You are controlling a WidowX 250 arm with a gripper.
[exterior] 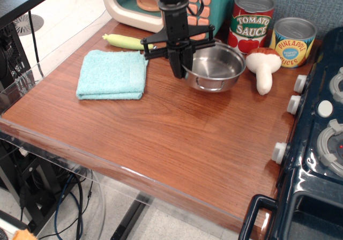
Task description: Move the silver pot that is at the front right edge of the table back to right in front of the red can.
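Note:
The silver pot (216, 67) is a shallow shiny steel pot with wire loop handles. It is held just above the brown wood table (161, 138), just in front of the red Tomato Sauce can (251, 22) at the back. My black gripper (179, 67) comes down from above and is shut on the pot's left rim. The front loop handle shows at the pot's near side.
A yellow Pineapple can (292, 42) stands right of the red can, with a toy mushroom (263, 66) in front. A teal cloth (112, 74) and a yellow-green vegetable (123, 40) lie left. A toy microwave (177, 4) is behind; a dark blue toy stove (316, 143) is right.

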